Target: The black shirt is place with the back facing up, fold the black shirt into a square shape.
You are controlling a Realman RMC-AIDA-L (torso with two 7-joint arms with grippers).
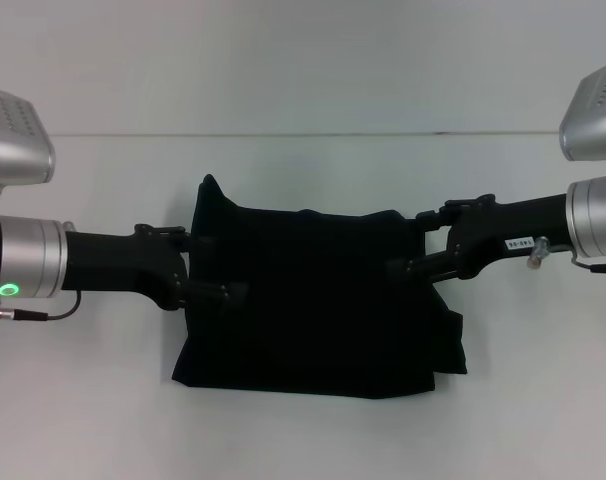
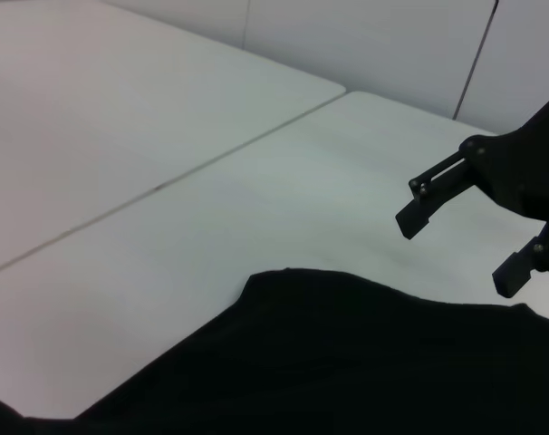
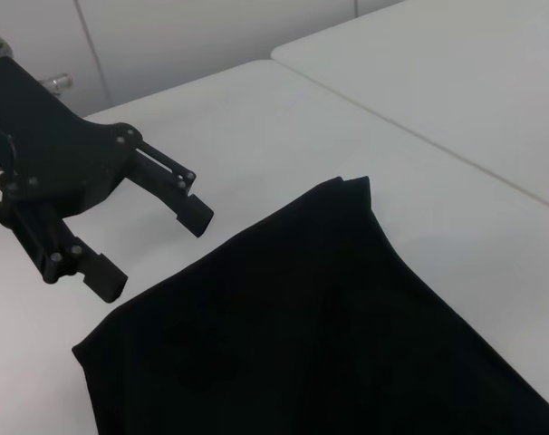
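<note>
The black shirt (image 1: 313, 300) lies on the white table (image 1: 303, 420), folded into a rough rectangle with one corner sticking up at the far left. No print shows. My left gripper (image 1: 218, 268) is at the shirt's left edge, open and empty; it also shows in the right wrist view (image 3: 152, 246), with jaws apart. My right gripper (image 1: 411, 243) is at the shirt's right edge, open and empty; it also shows in the left wrist view (image 2: 456, 245). The shirt fills the near part of the left wrist view (image 2: 347, 362) and of the right wrist view (image 3: 302, 335).
A seam (image 1: 283, 135) runs across the table behind the shirt. White wall panels (image 2: 365, 36) stand beyond the table's edge. Bare table surface surrounds the shirt on all sides.
</note>
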